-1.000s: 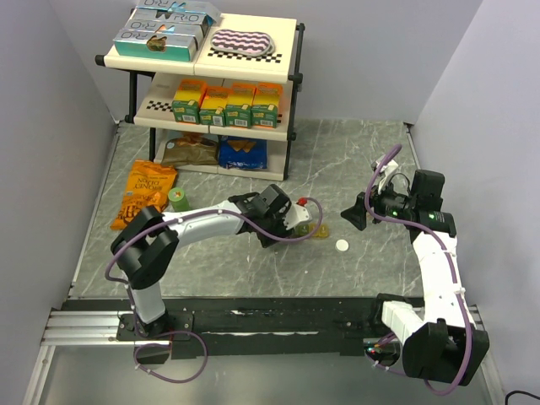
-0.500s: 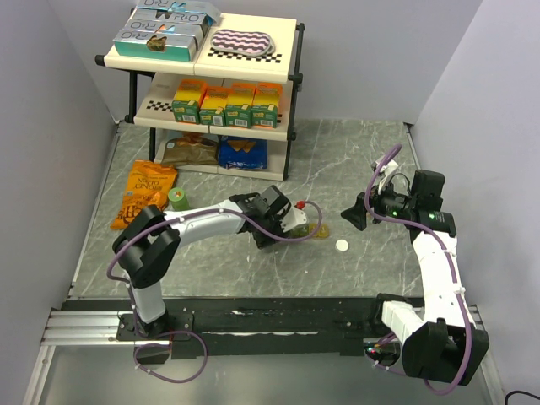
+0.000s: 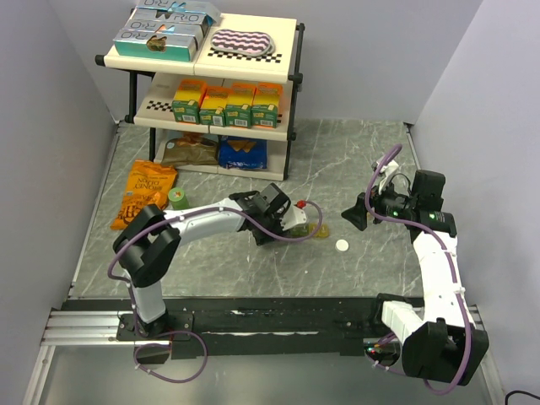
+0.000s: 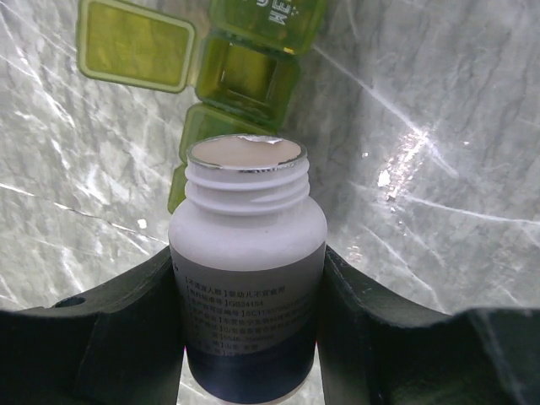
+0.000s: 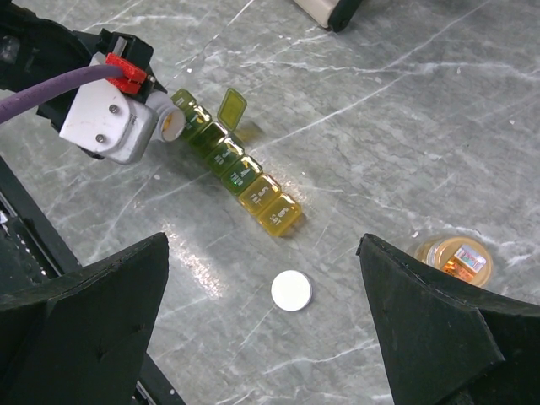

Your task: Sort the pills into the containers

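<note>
My left gripper (image 4: 249,283) is shut on a white, uncapped pill bottle (image 4: 247,253). The bottle's mouth points at the containers (image 4: 246,78), a strip of olive-to-yellow compartments. One lid (image 4: 135,44) of the strip stands open. The right wrist view shows the whole strip of containers (image 5: 236,164) running diagonally, with the bottle mouth (image 5: 171,125) at its green end. The pills are hidden; a pale seal covers most of the bottle mouth. My right gripper (image 5: 263,253) hangs open above the table to the right of the strip, holding nothing. Seen from above, the left gripper (image 3: 293,221) sits beside the containers (image 3: 317,230).
A white round cap (image 5: 291,290) lies on the table near the strip's yellow end. A small amber jar (image 5: 456,257) stands further right. At the back left is a shelf rack (image 3: 211,76) with juice boxes, with snack bags (image 3: 145,192) and a green roll (image 3: 178,198) nearby.
The left gripper with the bottle has shifted very slightly over the strip. The right arm has stayed still.
</note>
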### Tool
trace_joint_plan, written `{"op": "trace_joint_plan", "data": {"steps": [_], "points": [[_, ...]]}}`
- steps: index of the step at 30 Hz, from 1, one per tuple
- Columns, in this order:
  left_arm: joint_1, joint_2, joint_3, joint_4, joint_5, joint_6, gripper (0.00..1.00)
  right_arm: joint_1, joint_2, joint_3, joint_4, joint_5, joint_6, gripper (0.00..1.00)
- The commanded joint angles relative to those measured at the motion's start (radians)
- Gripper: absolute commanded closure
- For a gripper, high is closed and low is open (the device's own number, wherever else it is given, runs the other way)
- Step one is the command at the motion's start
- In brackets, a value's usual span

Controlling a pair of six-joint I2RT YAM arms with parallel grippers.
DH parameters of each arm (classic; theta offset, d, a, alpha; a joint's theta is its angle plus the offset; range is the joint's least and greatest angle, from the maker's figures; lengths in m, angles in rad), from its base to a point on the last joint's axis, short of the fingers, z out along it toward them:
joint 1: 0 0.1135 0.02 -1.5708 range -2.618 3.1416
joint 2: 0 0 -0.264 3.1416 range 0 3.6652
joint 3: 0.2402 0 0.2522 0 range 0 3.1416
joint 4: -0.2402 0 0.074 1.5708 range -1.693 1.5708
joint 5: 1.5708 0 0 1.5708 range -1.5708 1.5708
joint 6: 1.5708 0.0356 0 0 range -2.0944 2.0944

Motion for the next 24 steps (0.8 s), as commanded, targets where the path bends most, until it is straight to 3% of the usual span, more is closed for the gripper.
{"op": "trace_joint_plan", "data": {"steps": [1, 3, 5, 8, 10, 12, 16, 18, 20, 21, 22, 24], "points": [[0.024, -0.020, -0.002, 0.006, -0.004, 0.042, 0.99, -0.007, 0.004, 0.001, -0.003, -0.043, -0.007, 0.00], [-0.002, 0.007, 0.059, -0.062, -0.046, 0.032, 0.99, -0.007, 0.004, 0.001, -0.006, -0.038, -0.012, 0.00], [0.001, -0.040, -0.009, 0.060, -0.022, 0.058, 0.99, -0.008, 0.004, -0.002, 0.000, -0.041, -0.007, 0.00], [0.004, 0.047, 0.124, -0.084, -0.056, 0.048, 0.99, -0.010, 0.005, -0.004, -0.003, -0.041, -0.009, 0.00], [-0.013, 0.009, 0.048, 0.016, -0.056, 0.071, 0.99, -0.010, 0.007, -0.001, -0.003, -0.040, -0.007, 0.00], [0.012, 0.050, 0.122, -0.084, -0.059, 0.054, 0.99, -0.010, 0.010, 0.001, -0.009, -0.038, -0.012, 0.00], [0.012, 0.023, 0.066, -0.031, -0.071, 0.071, 0.99, -0.013, 0.010, -0.001, -0.006, -0.044, -0.009, 0.00], [-0.031, 0.043, 0.147, -0.115, -0.073, 0.043, 0.99, -0.013, 0.011, -0.001, -0.007, -0.047, -0.009, 0.00], [-0.002, -0.014, 0.045, 0.018, -0.041, 0.083, 0.99, -0.014, 0.013, -0.001, -0.003, -0.049, -0.006, 0.00], [0.019, 0.000, 0.041, 0.015, -0.045, 0.078, 0.99, -0.014, 0.015, 0.007, -0.009, -0.047, -0.007, 0.00], [0.027, 0.059, 0.087, -0.096, -0.050, 0.071, 0.99, -0.014, 0.013, 0.004, -0.015, -0.047, -0.013, 0.00], [-0.019, 0.038, 0.054, -0.054, -0.062, 0.087, 0.99, -0.022, 0.005, -0.005, -0.004, -0.049, -0.009, 0.00]]}}
